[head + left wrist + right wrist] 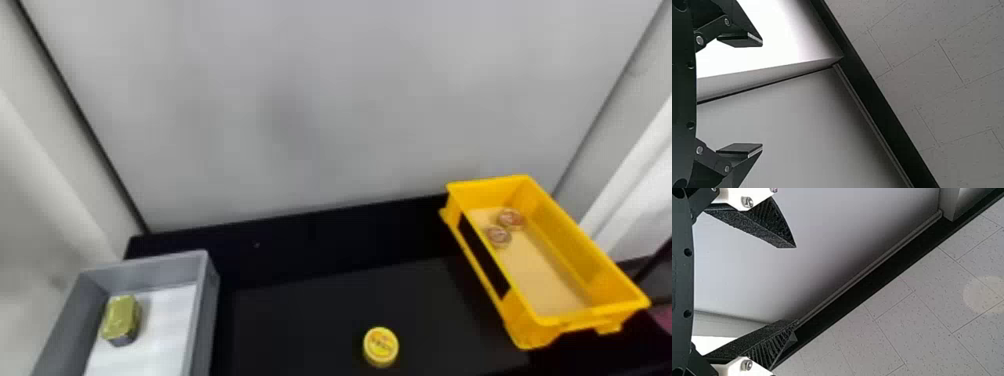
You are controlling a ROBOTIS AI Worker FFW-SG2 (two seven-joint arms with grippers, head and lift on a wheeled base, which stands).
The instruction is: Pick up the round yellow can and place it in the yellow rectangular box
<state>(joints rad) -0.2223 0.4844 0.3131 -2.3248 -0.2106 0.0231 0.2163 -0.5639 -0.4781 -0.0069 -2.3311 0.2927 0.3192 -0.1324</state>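
Yellow from lid to side, the round can (pixel 381 346) sits flat on the black tabletop (pixel 310 320), its printed top facing up. It lies near the head view's bottom edge, between two containers and apart from both. On the robot's right of it stands the yellow rectangular box (pixel 562 235), set at a slant, its near end angled toward the robot's right. A long dark opening runs through the box wall that faces the can. Two small round tins with reddish tops lie on the box's pale floor toward its far end, close beside each other: one slightly farther off (pixel 510 218), the other a little nearer (pixel 498 236).

On the can's other side, at the robot's left, is a grey plastic bin (pixel 201 310) with a white bottom (pixel 167 315). A rectangular tin (pixel 120 316) with rounded corners and a greenish-gold top rests in it, near the bin's left wall. Behind the table rises a plain, light grey panel (pixel 320 100).

In its wrist view, the left gripper (pixel 762 94) has its jaws wide apart, with nothing between them. The right gripper (pixel 795 286) is likewise open and empty in its own view, its ribbed black fingers (pixel 766 229) well separated. Both wrist cameras look onto pale panels and speckled grey tiles (pixel 954 78).
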